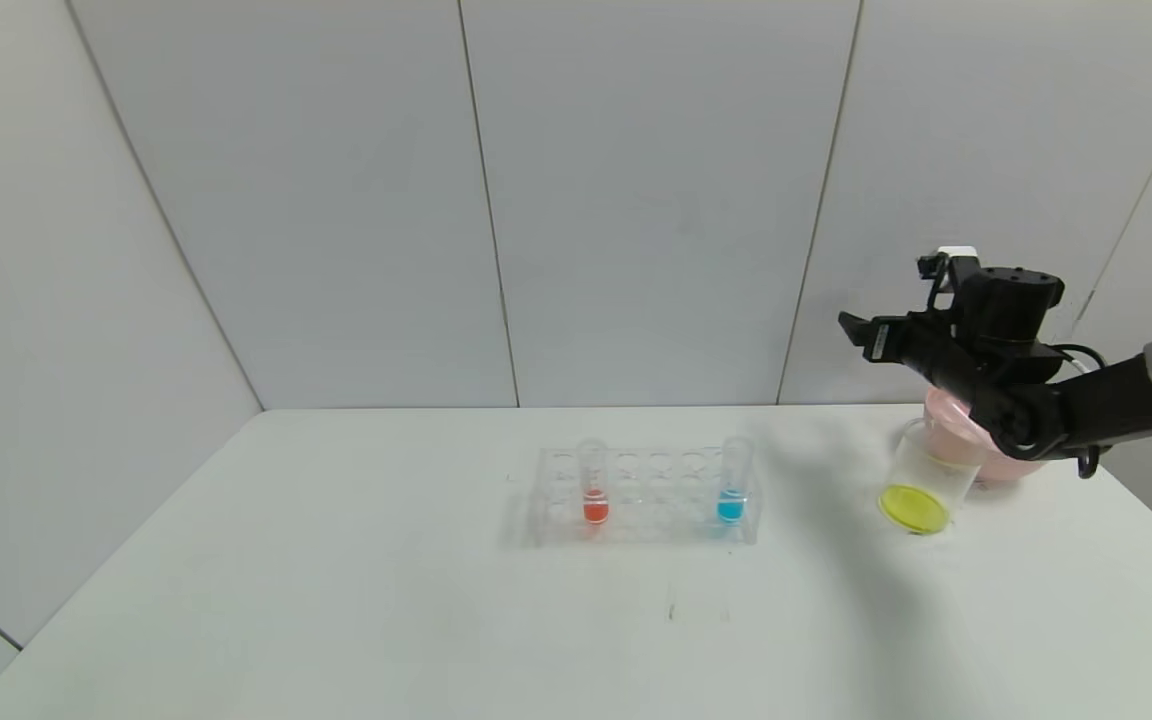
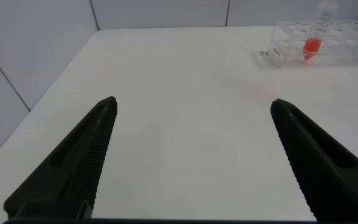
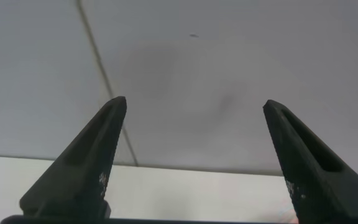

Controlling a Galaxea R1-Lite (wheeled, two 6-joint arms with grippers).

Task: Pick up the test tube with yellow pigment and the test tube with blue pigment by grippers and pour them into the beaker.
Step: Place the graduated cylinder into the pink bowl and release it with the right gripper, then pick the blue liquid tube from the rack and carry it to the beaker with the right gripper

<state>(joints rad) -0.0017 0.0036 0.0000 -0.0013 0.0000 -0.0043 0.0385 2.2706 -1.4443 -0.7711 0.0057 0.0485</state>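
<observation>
The test tube with blue pigment [image 1: 732, 490] stands upright at the right end of a clear rack [image 1: 651, 520] in the middle of the table. The beaker [image 1: 926, 480] stands to the right of the rack with yellow liquid in its bottom. My right gripper [image 1: 861, 335] hangs open above and behind the beaker, pointing at the back wall, with nothing between its fingers; the right wrist view shows wall and a strip of table between the right gripper [image 3: 194, 102] jaws. My left gripper [image 2: 192, 102] is open over bare table, left of the rack. The test tube with yellow pigment is out of view.
A tube with orange-red liquid [image 1: 593, 490] stands near the rack's left end. A pink bowl [image 1: 1006, 468] sits right behind the beaker, under my right arm. The table's right edge is close to the bowl. White wall panels close off the back.
</observation>
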